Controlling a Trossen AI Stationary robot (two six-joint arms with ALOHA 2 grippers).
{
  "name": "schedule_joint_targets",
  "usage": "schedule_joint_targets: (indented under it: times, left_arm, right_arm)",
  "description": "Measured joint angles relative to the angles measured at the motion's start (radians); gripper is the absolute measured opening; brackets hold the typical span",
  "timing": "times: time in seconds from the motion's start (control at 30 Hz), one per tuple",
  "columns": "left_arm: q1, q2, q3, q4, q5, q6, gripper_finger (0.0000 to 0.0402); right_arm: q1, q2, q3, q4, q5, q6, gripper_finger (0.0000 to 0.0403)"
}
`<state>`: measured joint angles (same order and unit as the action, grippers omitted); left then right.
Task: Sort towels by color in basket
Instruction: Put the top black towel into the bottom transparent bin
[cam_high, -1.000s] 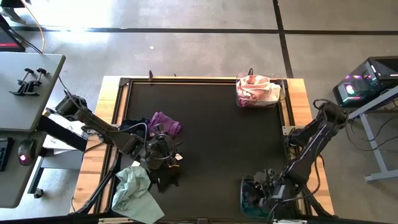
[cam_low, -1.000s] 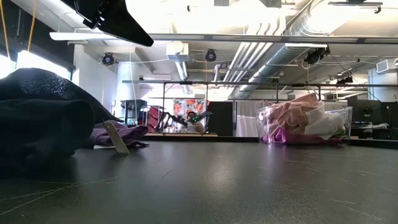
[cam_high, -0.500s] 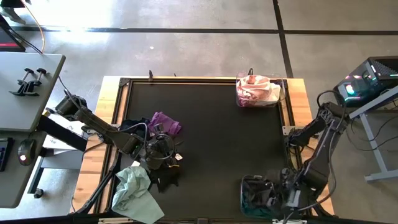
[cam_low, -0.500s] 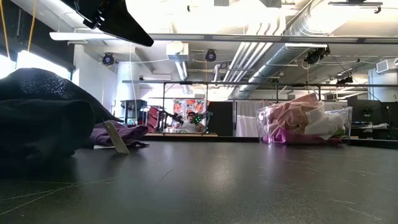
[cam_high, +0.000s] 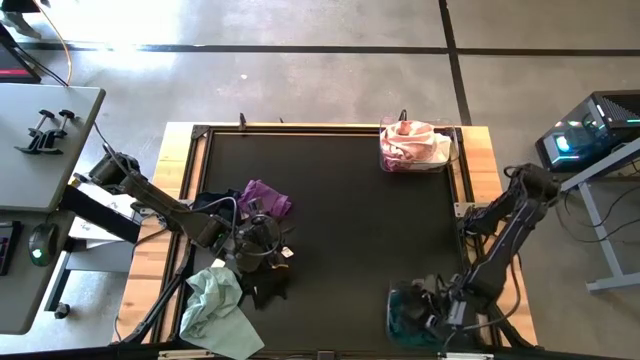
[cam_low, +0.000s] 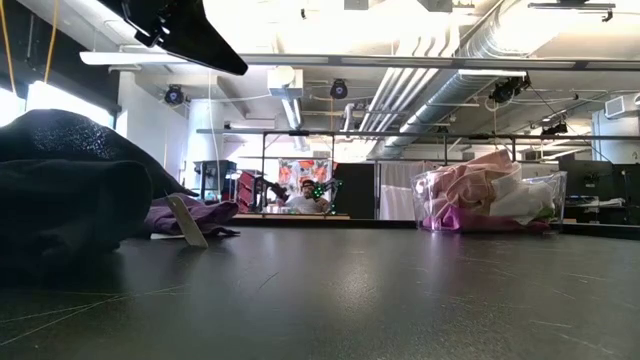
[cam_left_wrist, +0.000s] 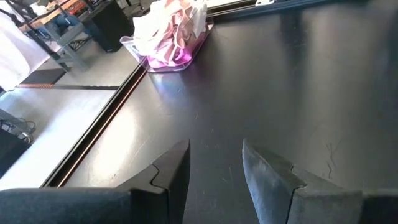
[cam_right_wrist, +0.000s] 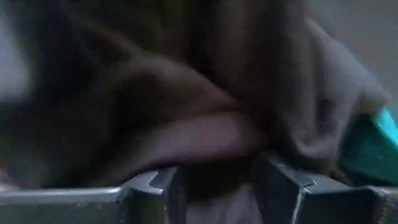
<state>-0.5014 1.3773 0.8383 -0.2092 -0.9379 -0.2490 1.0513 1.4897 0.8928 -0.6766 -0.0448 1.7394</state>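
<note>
The tabletop (cam_high: 340, 220) is matt black, framed in pale wood. Near its left edge lie a purple towel (cam_high: 265, 197) and a black one (cam_high: 265, 290); a pale mint towel (cam_high: 212, 300) sits at the front-left corner. The clear basket (cam_high: 414, 146) at the back-right corner holds pink and white cloths, with magenta showing low down. Dark and teal towels fill the front-right basket

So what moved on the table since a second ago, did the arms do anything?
Only the right arm moved. Its elbow swung out toward the table's right edge, then came partway back, while the right gripper stayed low over the clear bin of dark and teal towels at the near right corner. Nothing was visibly picked up or dropped. The left gripper, the purple towel, the mint towel and the pink basket stayed put.
</note>
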Motion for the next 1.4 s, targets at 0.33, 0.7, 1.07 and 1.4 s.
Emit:
schedule_joint_targets:
  times: [0.33,0.7,1.07,1.4]
  left_arm:
    - [0.004,0.0,0.0,0.003,0.0,-0.003,0.0133]
    - [0.004,0.0,0.0,0.004,0.0,-0.003,0.0133]
    - [0.004,0.0,0.0,0.005,0.0,-0.002,0.0133]
    - [0.021,0.0,0.0,0.006,0.0,-0.006,0.0133]
  right_arm:
    - [-0.023,-0.015,0.049,-0.132,-0.076,-0.107,0.0153]
    - [-0.023,-0.018,0.398,-0.561,0.105,-0.119,0.0153]
    - [-0.098,-0.018,0.269,-0.561,0.233,-0.292,0.0153]
    - [-0.195,-0.018,0.177,-0.56,0.211,-0.481,0.0153]
